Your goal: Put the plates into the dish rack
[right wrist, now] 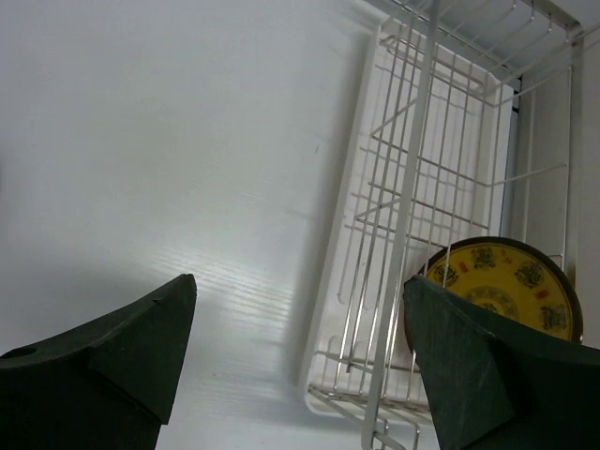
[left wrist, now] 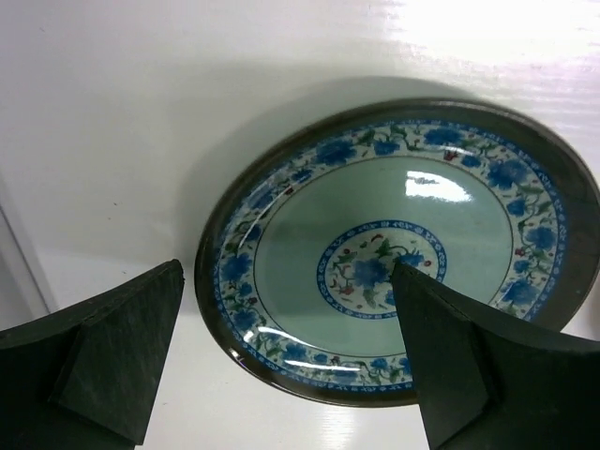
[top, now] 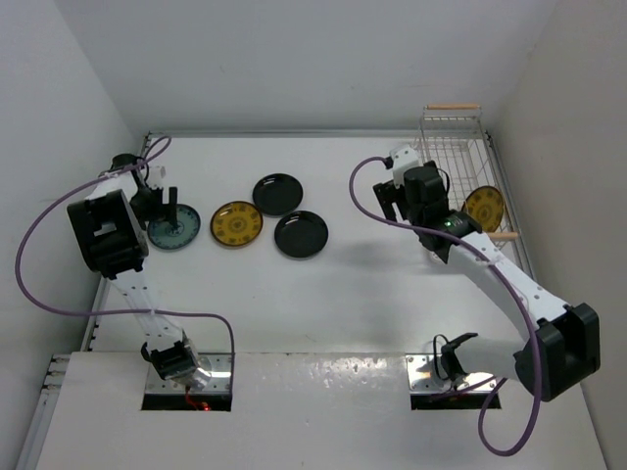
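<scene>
Dark fingers (left wrist: 112,356) of the left gripper (left wrist: 286,281) fill the bottom of the left wrist view. Jaws are wide apart and hold nothing. They straddle the near rim of the blue-green plate (left wrist: 394,253): one finger is outside the rim, the other over the painted well. Whether either touches can't be told.

This plate lies flat on the table (top: 372,284) at the far left of a loose group. Just beside it is a yellow plate (top: 236,224), then two black plates (top: 278,194) (top: 301,234). All four are well apart from the dish rack (right wrist: 410,187) on the far right.

The right gripper (right wrist: 300,281) hangs beside the rack w/ jaws apart & nothing btwn them. A racked yellow plate (right wrist: 502,286) leans at the rack's near end; the exact slot can't be told. So prob. one of five is loaded.

Handling, as a judgement: the plates look stiff, light & glazed, so slippery, esp. the glossy black pair. They could chip if dropped or knocked on the wires. Each is shallow & sits flat, so the raised rim is the only real purchase. Best hold is prob. a rim pinch, w/ one finger under the lip & one inside the well. The grip should go deep enough that the plate doesn't pivot when tipped upright for a slot.
</scene>
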Controlling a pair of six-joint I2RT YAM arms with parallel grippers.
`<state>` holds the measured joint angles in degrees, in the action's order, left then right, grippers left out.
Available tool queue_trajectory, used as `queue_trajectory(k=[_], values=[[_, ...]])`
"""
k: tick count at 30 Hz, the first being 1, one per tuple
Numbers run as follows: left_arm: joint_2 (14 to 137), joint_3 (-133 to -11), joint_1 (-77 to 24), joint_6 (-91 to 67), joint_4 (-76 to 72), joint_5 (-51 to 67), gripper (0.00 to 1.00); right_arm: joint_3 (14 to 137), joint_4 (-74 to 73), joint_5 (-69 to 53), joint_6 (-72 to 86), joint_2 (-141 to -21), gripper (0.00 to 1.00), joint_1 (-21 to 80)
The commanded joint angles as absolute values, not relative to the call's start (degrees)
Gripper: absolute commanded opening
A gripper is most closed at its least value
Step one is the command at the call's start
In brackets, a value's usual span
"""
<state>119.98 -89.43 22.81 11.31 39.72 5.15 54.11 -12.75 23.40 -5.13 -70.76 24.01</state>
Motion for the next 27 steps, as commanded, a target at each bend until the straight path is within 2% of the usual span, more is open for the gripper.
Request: queue_trajectory(k=[1, 6, 9, 10, 13, 16, 19, 20, 21, 27], values=[[116.98, -88.51, 24.95, 11.69, 39.38, 7.65, 0.97, 54.41, -11.78, 23.64, -3.34, -69.96, 0.90, 26.10], [122.51, -89.03, 28.39, 12.47, 40.96, 9.04, 0.94, 54.75, -11.60, 23.82, -4.04, -70.84, 0.90, 28.21], [124.36, -88.33, 28.39, 13.18, 41.48, 10.62, 0.83, 55.02, -11.25, 23.91, -4.30, -71.01, 0.90, 29.00], [124.37, -88.33, 28.39, 13.71, 41.48, 11.68, 0.78, 55.02, -11.25, 23.82, -4.31, -71.10, 0.90, 29.26], [124.98, -88.33, 28.39, 14.24, 42.10, 15.55, 0.52, 55.02, -10.64, 23.91, -4.04, -71.10, 0.90, 30.41], [126.20, -88.95, 28.39, 14.24, 43.68, 16.08, 0.38, 54.67, -10.20, 23.99, -4.30, -70.84, 0.90, 31.20], [127.35, -90.44, 28.92, 14.24, 45.00, 16.70, 0.19, 54.05, -10.28, 24.52, -4.57, -70.23, 0.90, 32.42], [127.35, -90.44, 29.53, 14.24, 45.61, 16.70, 0.05, 54.05, -10.46, 24.87, -4.57, -70.14, 0.90, 32.00], [127.35, -90.96, 30.05, 14.24, 46.22, 17.40, 0.00, 53.53, -10.37, 25.40, -4.66, -69.88, 0.90, 31.99], [124.73, -93.33, 31.11, 17.48, 50.09, 25.29, 0.00, 51.77, -9.76, 24.27, -3.78, -67.94, 0.90, 31.99]])
